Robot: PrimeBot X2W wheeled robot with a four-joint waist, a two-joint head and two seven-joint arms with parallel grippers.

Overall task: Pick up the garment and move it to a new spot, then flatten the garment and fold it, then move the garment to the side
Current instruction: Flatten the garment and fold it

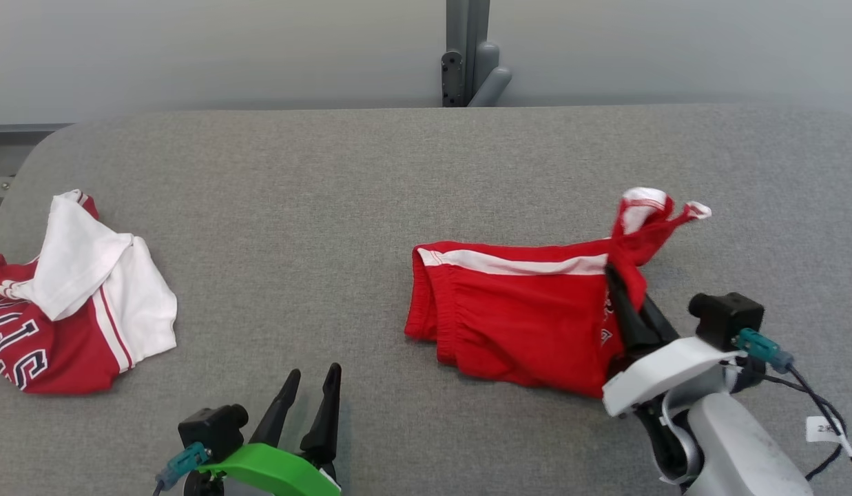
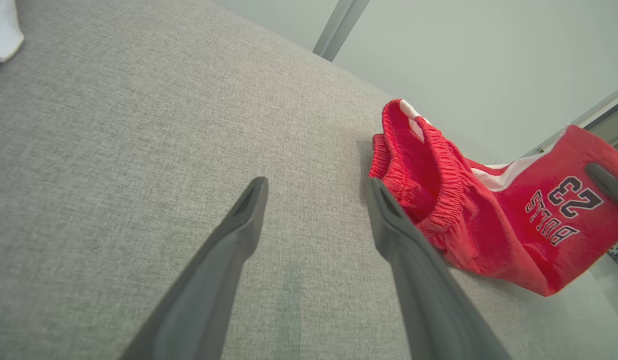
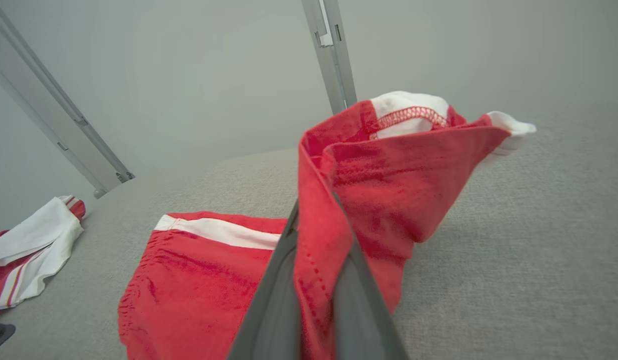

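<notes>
Red shorts (image 1: pixel 508 317) lie right of ctr in the head view on the grey surface (image 1: pixel 329 179). Their long axis runs left-to-right across the frame, w/ the elastic waistband at the left end and the leg hems at the right. A white stripe follows the upper edge. The right end is lifted off the surface into a bunched peak (white hem trim shows at its top), pinched btwn the fingers of the right gripper (image 1: pixel 625 289), which press together on the cloth. The rest lies low, w/ wrinkles. The left gripper (image 1: pixel 315 370) sits at lower left, fingers spread, nothing btwn them, well apart from the shorts. A red-and-white jersey (image 1: pixel 74 303) lies crumpled at the far left edge.
</notes>
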